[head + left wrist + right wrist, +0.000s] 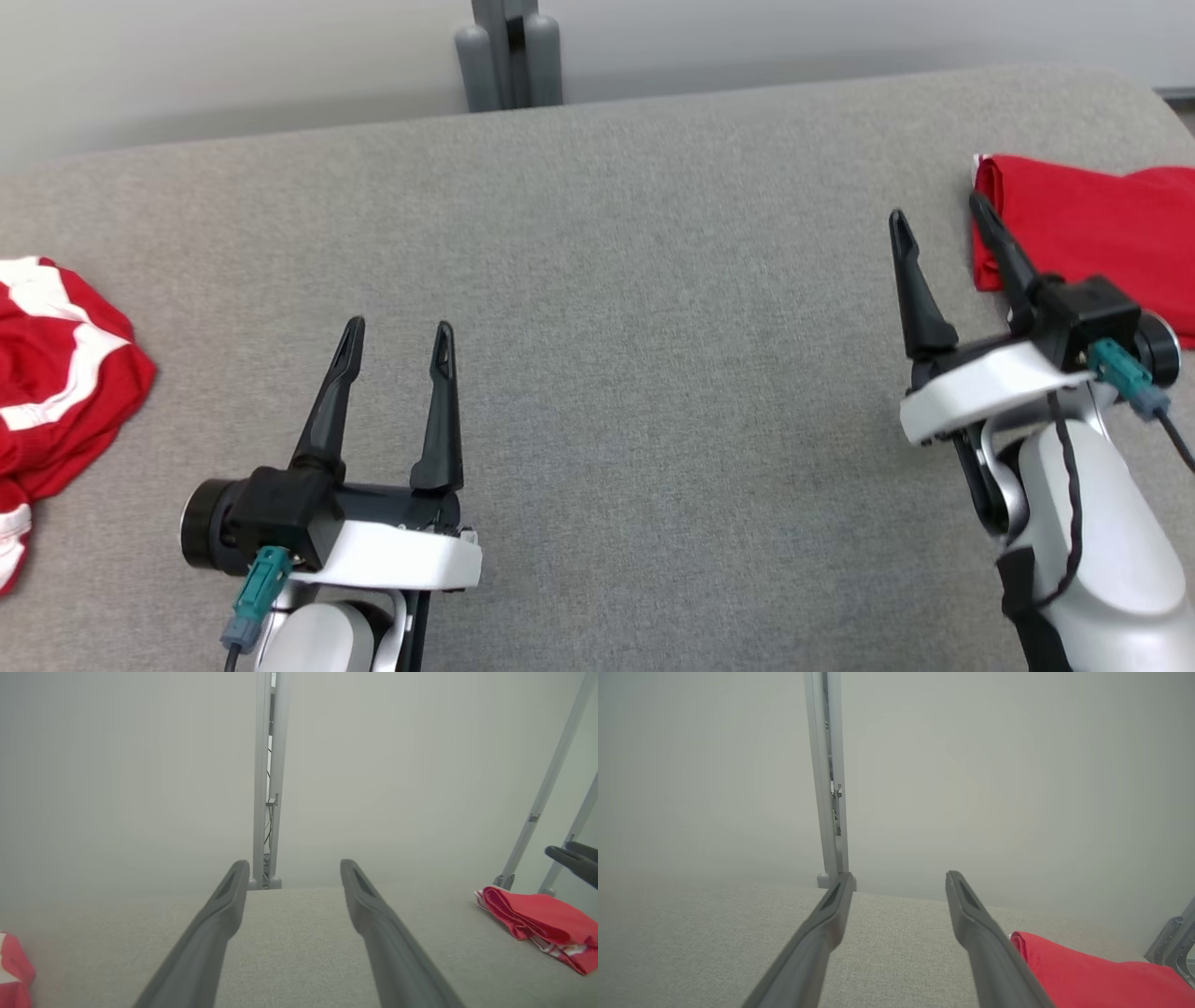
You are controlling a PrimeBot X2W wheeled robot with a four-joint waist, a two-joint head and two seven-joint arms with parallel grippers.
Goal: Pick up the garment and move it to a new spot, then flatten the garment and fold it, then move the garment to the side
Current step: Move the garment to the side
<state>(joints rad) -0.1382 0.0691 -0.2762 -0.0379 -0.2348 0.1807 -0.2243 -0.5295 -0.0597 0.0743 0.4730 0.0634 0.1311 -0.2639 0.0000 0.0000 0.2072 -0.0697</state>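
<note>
A folded red garment [1092, 233] lies at the right edge of the grey table [607, 233]. My right gripper [938, 219] stands open just left of it, its right finger over the garment's near left corner, nothing between the fingers. The right wrist view has the open right gripper [901, 879] with the folded garment [1087, 975] at the lower right. My left gripper [397, 341] is open above bare table at the lower left. Seen from the left wrist, the left gripper [294, 868] is open and the folded garment [537, 919] lies far right.
A crumpled red and white garment [56, 373] lies at the table's left edge, also the crumpled garment [14, 970] in the left wrist view. A grey post [509, 51] stands behind the far edge. Slanted frame legs [537, 812] rise beyond the right end.
</note>
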